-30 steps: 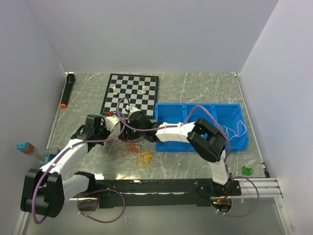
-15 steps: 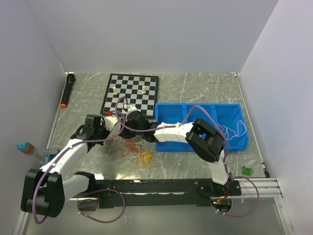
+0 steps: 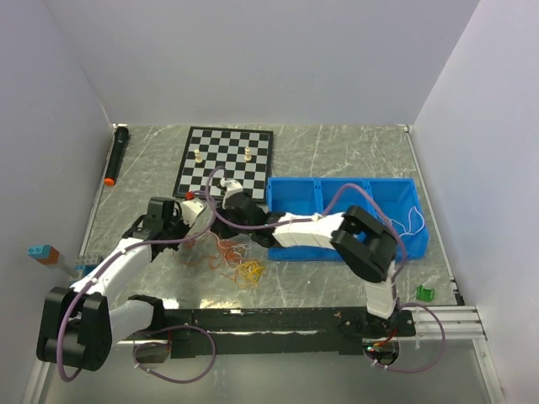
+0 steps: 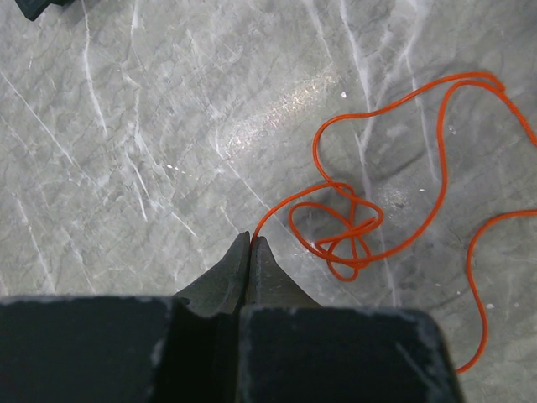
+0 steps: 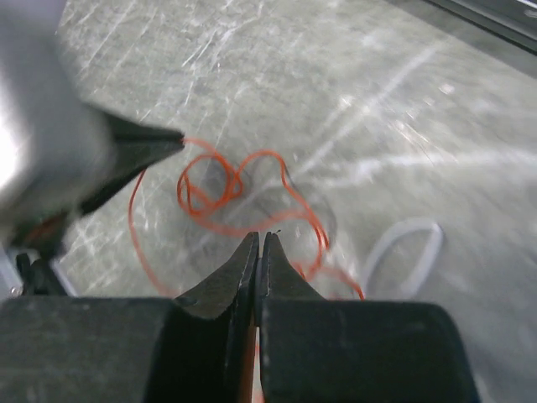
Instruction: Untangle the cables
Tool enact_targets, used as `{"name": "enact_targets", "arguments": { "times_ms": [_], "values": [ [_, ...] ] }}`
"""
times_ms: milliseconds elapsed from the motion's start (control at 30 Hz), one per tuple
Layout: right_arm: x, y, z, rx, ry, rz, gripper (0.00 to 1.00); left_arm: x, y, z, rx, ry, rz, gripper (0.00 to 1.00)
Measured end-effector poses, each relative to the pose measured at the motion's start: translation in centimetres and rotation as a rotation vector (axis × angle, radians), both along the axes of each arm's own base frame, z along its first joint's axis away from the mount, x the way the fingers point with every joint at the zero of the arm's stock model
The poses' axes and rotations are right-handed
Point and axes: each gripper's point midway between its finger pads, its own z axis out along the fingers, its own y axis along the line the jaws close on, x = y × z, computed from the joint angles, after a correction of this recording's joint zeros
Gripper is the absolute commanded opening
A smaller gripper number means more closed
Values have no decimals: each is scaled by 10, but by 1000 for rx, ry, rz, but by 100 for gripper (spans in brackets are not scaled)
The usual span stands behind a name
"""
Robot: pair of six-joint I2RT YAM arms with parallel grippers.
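The cables point(image 3: 229, 255) lie as a loose red, orange and yellow tangle on the marble table in front of the chessboard. My left gripper point(image 4: 252, 241) is shut on the end of an orange cable point(image 4: 346, 231), which runs into a small knot just to its right. My right gripper point(image 5: 258, 238) is shut too, with an orange strand in the slit between its fingers and the knotted orange cable point(image 5: 210, 189) just ahead of its tips. From above, the left gripper point(image 3: 205, 235) and the right gripper point(image 3: 225, 228) meet over the tangle. A white cable point(image 3: 406, 222) lies in the blue bin.
A chessboard point(image 3: 226, 160) with two pale pieces stands behind the grippers. The blue divided bin point(image 3: 345, 220) sits to the right, under the right arm. A black marker with an orange tip point(image 3: 116, 154) lies far left, and a small green object point(image 3: 425, 293) near right.
The right gripper has closed from open to shut above the tangle. Its arm has shifted slightly, while the left arm has stayed put, still pinching the orange cable.
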Motion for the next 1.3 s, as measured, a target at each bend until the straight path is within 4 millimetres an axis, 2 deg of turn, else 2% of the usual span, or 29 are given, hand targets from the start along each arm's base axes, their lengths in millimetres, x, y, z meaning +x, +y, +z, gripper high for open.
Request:
{"name": "enact_targets", "arguments": {
  "times_ms": [67, 133, 267, 333, 367, 433, 567, 700, 900, 1067, 1300],
  "values": [
    [-6, -16, 12, 5, -16, -17, 0, 0, 1, -3, 6, 1, 1, 1],
    [-11, -31, 33, 28, -42, -31, 0, -1, 2, -7, 10, 8, 2, 1],
    [-23, -64, 104, 145, -137, -71, 0, -2, 3, -14, 19, 27, 4, 1],
    [-32, -86, 153, 233, -206, -101, 0, -1, 4, -16, 24, 32, 7, 1],
    [-37, -93, 171, 268, -232, -108, 0, 0, 4, -17, 28, 32, 9, 1],
    [-54, -113, 215, 347, -297, -118, 0, 2, 6, -19, 38, 32, 16, 1],
    [-94, -147, 281, 468, -399, -85, 0, 6, 10, -25, 61, 34, 32, 1],
    [-127, -170, 332, 534, -480, -32, 0, 15, 18, -30, 102, 20, 64, 1],
    [-149, -198, 390, 561, -598, 4, 0, 43, 37, -30, 204, -60, 142, 1],
    [-154, -234, 430, 581, -704, -26, 0, 56, 51, -30, 276, -114, 195, 1],
    [-153, -285, 455, 577, -798, -106, 0, 63, 66, -30, 310, -144, 241, 1]
  ]
}}
